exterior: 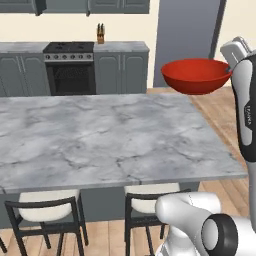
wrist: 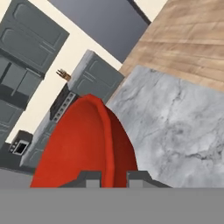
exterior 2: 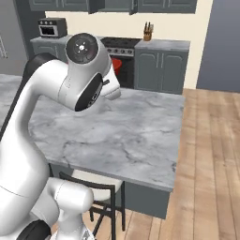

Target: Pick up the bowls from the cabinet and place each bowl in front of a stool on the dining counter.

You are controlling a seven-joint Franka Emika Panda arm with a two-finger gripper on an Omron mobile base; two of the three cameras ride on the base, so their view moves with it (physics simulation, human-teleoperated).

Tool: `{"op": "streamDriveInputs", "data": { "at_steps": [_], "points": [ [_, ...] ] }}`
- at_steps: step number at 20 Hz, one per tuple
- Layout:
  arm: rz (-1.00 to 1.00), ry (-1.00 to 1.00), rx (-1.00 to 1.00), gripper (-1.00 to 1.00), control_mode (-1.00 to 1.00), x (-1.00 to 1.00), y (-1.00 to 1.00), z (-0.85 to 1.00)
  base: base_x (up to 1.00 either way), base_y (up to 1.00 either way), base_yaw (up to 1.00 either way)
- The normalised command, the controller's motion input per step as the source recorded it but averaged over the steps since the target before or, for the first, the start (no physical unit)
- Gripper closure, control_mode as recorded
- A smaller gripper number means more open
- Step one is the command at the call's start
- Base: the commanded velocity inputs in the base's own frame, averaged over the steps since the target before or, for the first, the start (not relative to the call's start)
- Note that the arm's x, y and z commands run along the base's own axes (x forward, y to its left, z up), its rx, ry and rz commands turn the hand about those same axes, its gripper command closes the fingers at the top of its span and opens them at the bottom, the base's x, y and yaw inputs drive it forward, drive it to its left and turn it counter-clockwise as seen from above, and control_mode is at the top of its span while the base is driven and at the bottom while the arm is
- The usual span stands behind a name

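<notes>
My gripper [wrist: 113,177] is shut on the rim of a glossy red bowl [wrist: 83,144], with one fingertip on each side of the rim. In the left base view the red bowl [exterior: 196,75] hangs level in the air beyond the far right corner of the dining counter [exterior: 100,135], and my gripper [exterior: 230,67] holds its right edge. My arm hides most of the bowl [exterior 2: 116,64] in the right base view. Two stools [exterior: 47,207] [exterior: 147,197] stand tucked under the counter's near edge. Dark grey upper cabinets [exterior: 117,6] line the back wall.
A stove [exterior: 70,65] with grey lower cabinets and a knife block [exterior: 100,34] stand against the back wall. A microwave [exterior 2: 51,28] sits at the back left. A tall dark grey panel [exterior: 187,35] rises at the back right. Wood floor [exterior 2: 211,164] runs right of the counter.
</notes>
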Motion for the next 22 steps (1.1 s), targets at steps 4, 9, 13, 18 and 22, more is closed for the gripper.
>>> {"op": "streamDriveInputs", "data": {
  "at_steps": [4,9,13,18,22],
  "points": [
    [0.00,0.00,0.00,1.00,1.00,0.00,0.00,0.00,0.79,0.34,-0.29],
    [-0.03,0.00,-0.01,1.00,-1.00,0.16,0.02,0.00,0.65,0.16,-0.17],
    [-0.07,0.00,-0.01,1.00,-1.00,0.79,0.08,-0.02,0.00,0.00,0.00],
    [-0.01,0.00,0.00,1.00,-1.00,0.46,0.04,-0.19,0.00,0.00,0.00],
    [0.13,-0.08,0.00,1.00,-1.00,-0.09,0.08,-0.52,0.00,0.00,0.00]
  ]
}}
